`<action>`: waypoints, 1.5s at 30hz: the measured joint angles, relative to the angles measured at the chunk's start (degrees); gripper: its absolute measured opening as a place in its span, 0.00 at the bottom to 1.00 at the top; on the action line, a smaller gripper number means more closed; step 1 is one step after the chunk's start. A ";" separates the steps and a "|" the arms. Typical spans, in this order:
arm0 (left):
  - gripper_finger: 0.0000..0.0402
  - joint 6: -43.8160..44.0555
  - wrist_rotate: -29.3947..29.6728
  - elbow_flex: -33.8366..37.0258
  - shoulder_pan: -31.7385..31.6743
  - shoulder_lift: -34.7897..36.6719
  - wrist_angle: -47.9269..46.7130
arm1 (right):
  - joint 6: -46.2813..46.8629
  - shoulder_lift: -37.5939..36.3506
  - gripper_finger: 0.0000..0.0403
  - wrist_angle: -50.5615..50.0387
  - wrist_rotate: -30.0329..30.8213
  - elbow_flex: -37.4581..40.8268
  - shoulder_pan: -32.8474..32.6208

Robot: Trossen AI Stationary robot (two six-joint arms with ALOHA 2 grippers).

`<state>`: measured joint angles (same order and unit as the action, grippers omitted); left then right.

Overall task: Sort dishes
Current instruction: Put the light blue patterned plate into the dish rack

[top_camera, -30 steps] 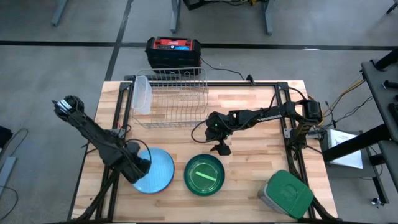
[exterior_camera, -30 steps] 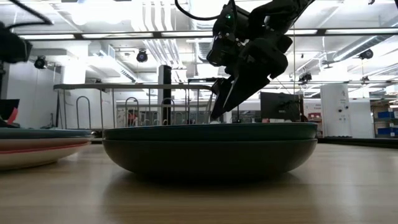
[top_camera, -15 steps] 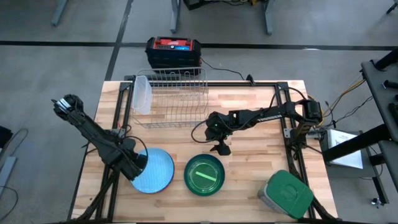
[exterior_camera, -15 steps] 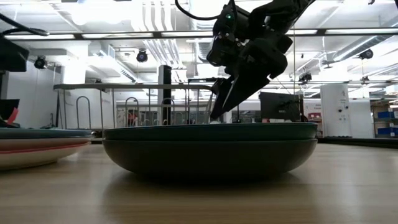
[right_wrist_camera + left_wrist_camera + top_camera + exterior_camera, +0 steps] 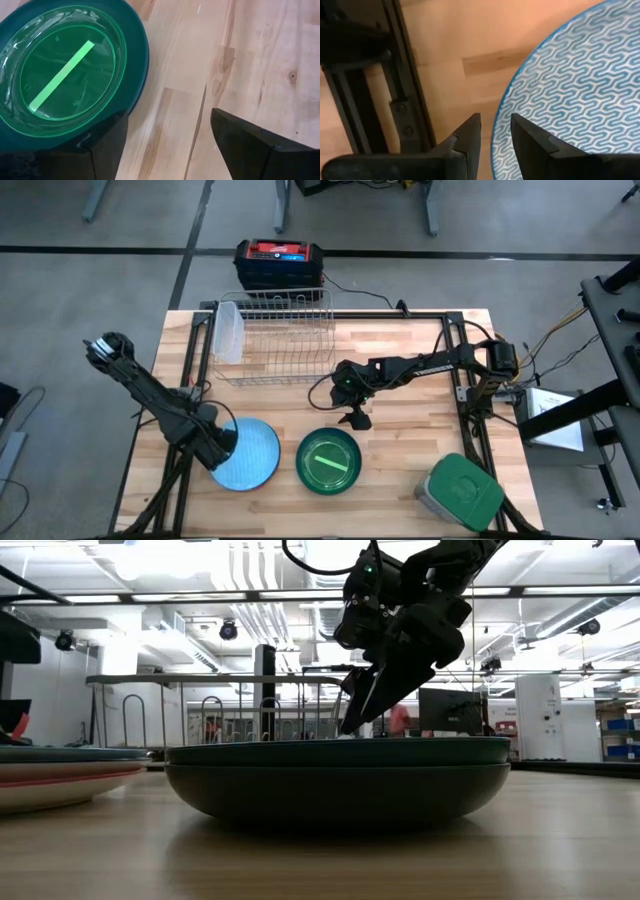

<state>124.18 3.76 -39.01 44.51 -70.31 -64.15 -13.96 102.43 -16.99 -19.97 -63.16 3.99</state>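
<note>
A light blue patterned plate (image 5: 254,454) lies at the table's near left on a reddish plate whose rim (image 5: 262,486) peeks out under it; the stack also shows in the low view (image 5: 60,772). My left gripper (image 5: 221,447) hovers over the blue plate's left rim (image 5: 501,116), its fingers a narrow gap apart (image 5: 496,131); I cannot tell whether it touches the plate. A lime green dish (image 5: 62,70) sits inside a dark green bowl (image 5: 330,461) at the near middle. My right gripper (image 5: 352,418) is wide open and empty above the bare table just beyond that bowl, and also shows in the low view (image 5: 362,705).
A wire rack (image 5: 278,340) stands at the far middle with a clear container (image 5: 228,330) in its left end. A square grey container with a green lid (image 5: 462,492) sits at the near right corner. A black and red box (image 5: 280,262) stands beyond the far edge.
My left gripper has drawn back a little toward the table's left edge, from over the blue plate toward its rim. The plate has stayed where it was.
</note>
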 joint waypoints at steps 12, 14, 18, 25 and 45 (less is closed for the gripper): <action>0.24 4.42 -1.65 2.17 -0.11 -2.98 6.08 | 0.00 0.00 0.69 0.89 -0.04 0.00 0.00; 0.24 3.76 -1.46 2.06 -0.11 -3.25 6.86 | -0.02 0.00 0.68 0.90 -0.07 0.00 0.00; 0.20 2.10 -1.54 1.15 -0.07 -4.11 6.68 | -0.04 0.00 0.69 1.00 -0.09 0.00 0.00; 0.05 0.74 -1.63 -1.24 -0.07 -6.21 7.97 | -0.06 0.00 0.70 1.03 -0.13 0.02 0.01; 0.00 -3.53 -1.34 -9.41 -0.07 -13.84 5.12 | -0.04 0.00 0.70 1.09 -0.15 0.04 0.00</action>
<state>120.66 2.42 -48.42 44.45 -84.15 -59.03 -14.00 102.43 -15.90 -20.12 -63.11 3.99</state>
